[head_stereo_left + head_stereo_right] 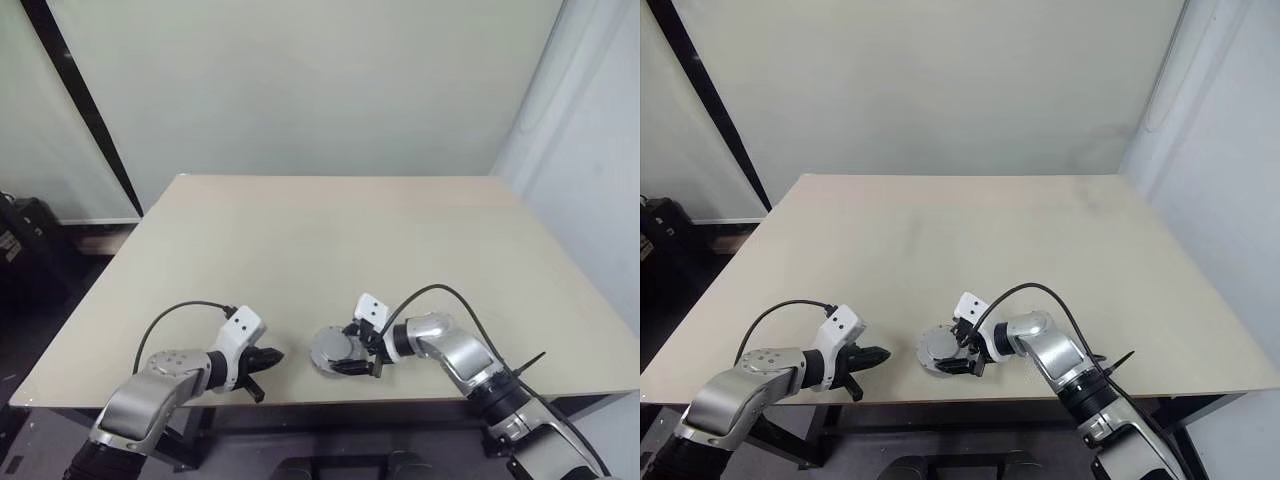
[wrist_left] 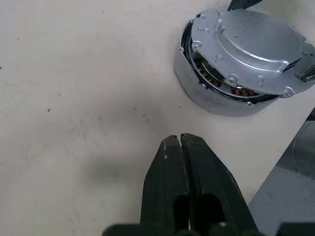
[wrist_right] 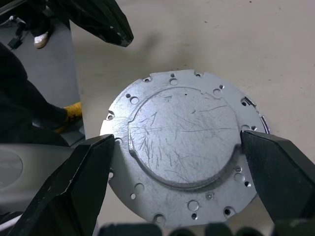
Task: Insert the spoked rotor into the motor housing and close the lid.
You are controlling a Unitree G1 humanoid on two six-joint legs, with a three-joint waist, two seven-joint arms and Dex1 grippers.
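Lid [image 3: 183, 142] sits tilted on housing [image 2: 216, 101], coils visible; R gripper [image 3: 177, 169] wide, fingers at lid edges; L gripper [image 2: 179, 142] closed, empty.

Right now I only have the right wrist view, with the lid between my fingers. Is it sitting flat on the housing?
Observer: No. In the left wrist view the lid lies tilted on the motor housing, raised on the side facing the left arm.
Operator: Can you see anything through that gap?
Observer: Yes, copper coils under the lid's edge.
Operator: Is my other gripper in the way?
Observer: No. The left gripper is shut, over bare table, apart from the motor housing.
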